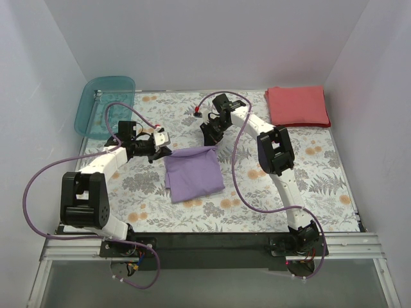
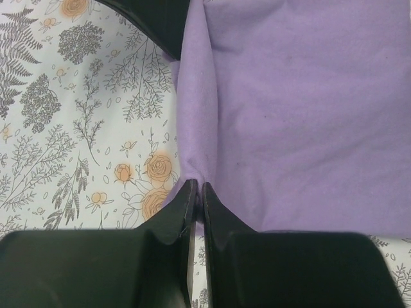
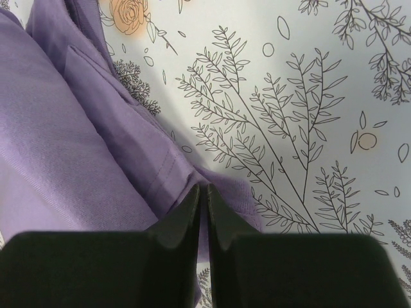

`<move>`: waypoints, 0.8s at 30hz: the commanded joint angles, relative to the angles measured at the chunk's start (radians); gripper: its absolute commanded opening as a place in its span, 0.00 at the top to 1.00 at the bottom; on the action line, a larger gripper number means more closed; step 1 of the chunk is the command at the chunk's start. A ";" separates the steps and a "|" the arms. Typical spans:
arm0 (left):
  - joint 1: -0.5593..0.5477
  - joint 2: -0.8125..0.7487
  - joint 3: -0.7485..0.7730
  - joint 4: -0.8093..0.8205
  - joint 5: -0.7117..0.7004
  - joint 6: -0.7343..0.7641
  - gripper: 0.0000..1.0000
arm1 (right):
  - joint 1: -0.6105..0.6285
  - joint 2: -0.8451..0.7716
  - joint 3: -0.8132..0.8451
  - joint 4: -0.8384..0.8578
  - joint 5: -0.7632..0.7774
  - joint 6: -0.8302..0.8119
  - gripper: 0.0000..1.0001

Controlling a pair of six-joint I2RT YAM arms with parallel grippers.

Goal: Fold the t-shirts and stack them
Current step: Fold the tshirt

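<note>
A floral-printed table (image 1: 321, 173) sits inside plain white walls (image 1: 205, 38). The left fingers (image 2: 189, 199) are pressed together on a thin pinch of the lavender t-shirt (image 2: 302, 115). The cloth runs up from their tips in a drawn ridge, which suggests the grip is pulling it taut. The right fingers (image 3: 191, 202) are likewise closed on a hemmed corner of that shirt, with layered folds trailing off to the left of that view.

From above, the two pinches sit at the shirt's far left and far right corners. The shirt lies near the middle of the table as a partly folded rough square. Holding both far corners at once likely lets the arms carry that edge evenly, for another fold or to shift the whole piece.

The coral-red t-shirt (image 1: 297, 106) lies folded at the far right corner, well apart, and is probably the base of the stack. A teal bin (image 1: 104, 102) rests at the far left corner.
</note>
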 commanded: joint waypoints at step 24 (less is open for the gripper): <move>0.055 0.163 0.040 0.189 -0.076 -0.054 1.00 | 0.002 0.002 -0.003 -0.035 0.039 -0.020 0.87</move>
